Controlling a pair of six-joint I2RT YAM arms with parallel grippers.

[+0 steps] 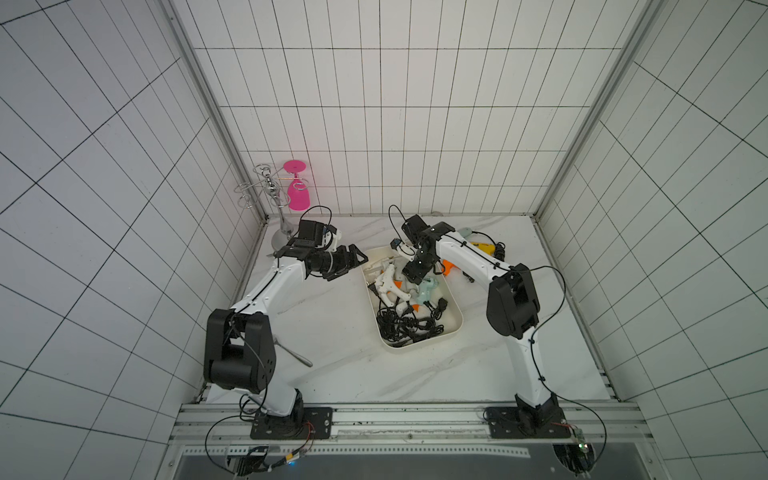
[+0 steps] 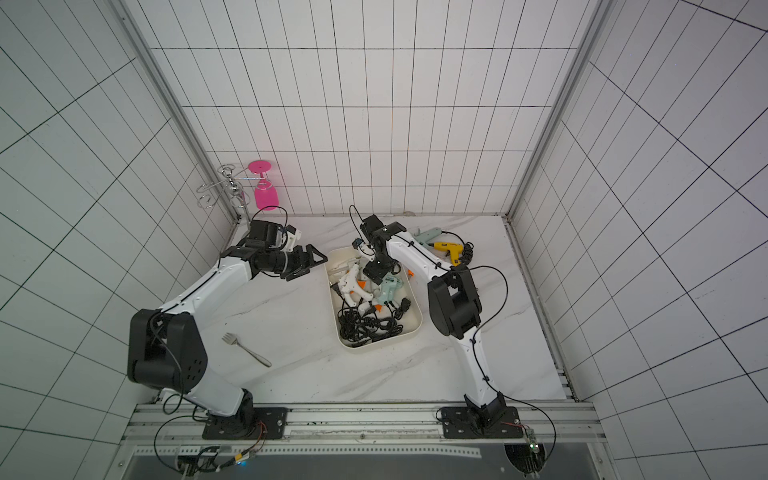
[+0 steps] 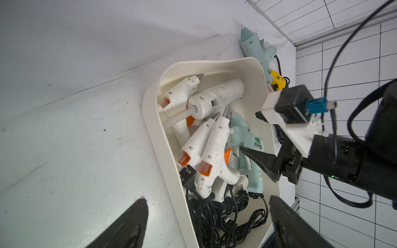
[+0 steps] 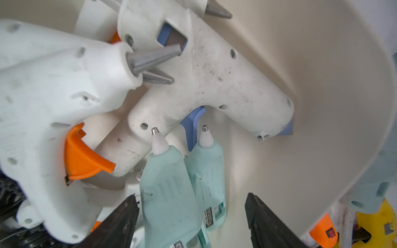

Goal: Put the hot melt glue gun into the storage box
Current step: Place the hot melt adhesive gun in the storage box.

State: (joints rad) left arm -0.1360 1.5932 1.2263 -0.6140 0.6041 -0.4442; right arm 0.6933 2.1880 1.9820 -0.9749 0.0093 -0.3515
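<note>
Down in storage box (image 4: 322,96), right pincer (image 4: 191,195) spread, empty, mint glue gun (image 4: 165,193) between jaws

Both top views evenly lit from above, a bit dim and cool; only faint soft shadows on the worktop (image 1: 332,345); wall tiles (image 1: 104,166) bow toward the frame edges from the wide lens. Left wrist view sharp mid-frame, left hand (image 3: 207,197) dark and soft up close; right wrist view brighter, near white glue gun (image 4: 43,103) blurred, storage box (image 4: 322,96) wall slightly washed out.
</note>
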